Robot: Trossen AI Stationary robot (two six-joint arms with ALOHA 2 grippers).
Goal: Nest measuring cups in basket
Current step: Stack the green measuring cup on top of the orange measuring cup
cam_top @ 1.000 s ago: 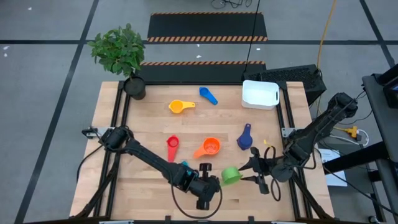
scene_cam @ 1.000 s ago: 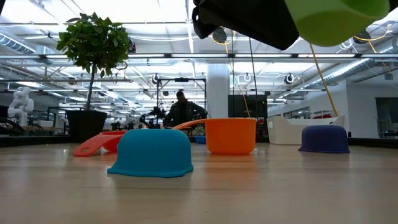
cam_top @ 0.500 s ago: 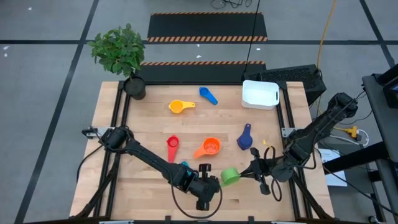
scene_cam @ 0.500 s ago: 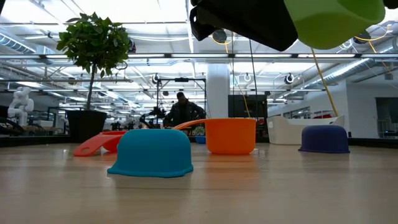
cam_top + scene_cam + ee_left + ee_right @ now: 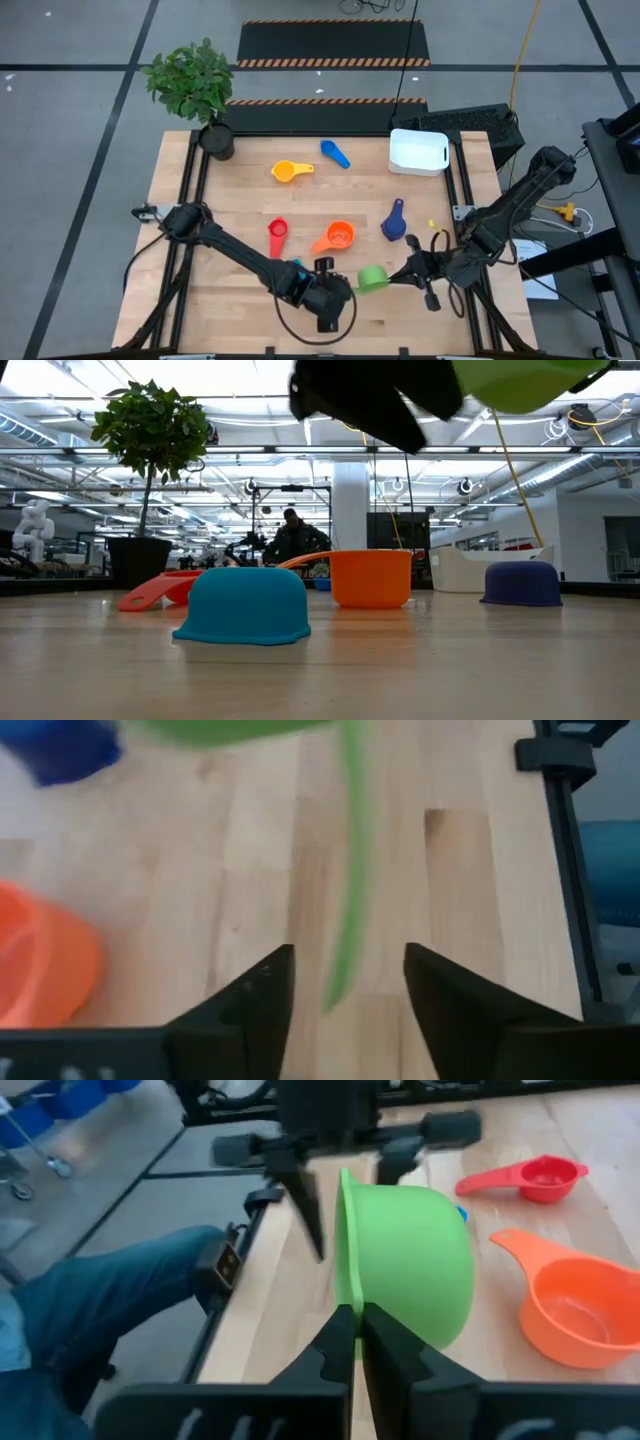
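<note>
The green measuring cup (image 5: 372,278) hangs above the table near its front edge, with my right gripper (image 5: 388,278) shut on it from the right. My left gripper (image 5: 346,284) is open; its fingers stand either side of the cup's handle (image 5: 350,870) without touching it. On the table are the yellow (image 5: 290,171), blue (image 5: 335,153), red (image 5: 277,238), orange (image 5: 338,237) and navy (image 5: 393,220) cups. The light blue cup (image 5: 247,605) rests upside down on its rim, partly under the left arm. The white basket (image 5: 418,151) sits at the far right. My right gripper pinches the green cup's wall at the rim (image 5: 345,1285), one finger on the open side and one on the outside of the bowl. The fingers come nearly level from the table's right. The cup is lifted clear and tipped on its side, its bowl (image 5: 420,1260) bulging sideways.
A potted plant (image 5: 192,85) stands at the far left corner. A person's jeans-clad leg (image 5: 110,1310) shows beside the table's near edge. Bare wood lies between the cups and the basket.
My right gripper has shut on the green cup's rim. Then my left gripper has opened, let go of the cup's handle and drawn slightly back from it. The cup stays aloft in about the same place.
</note>
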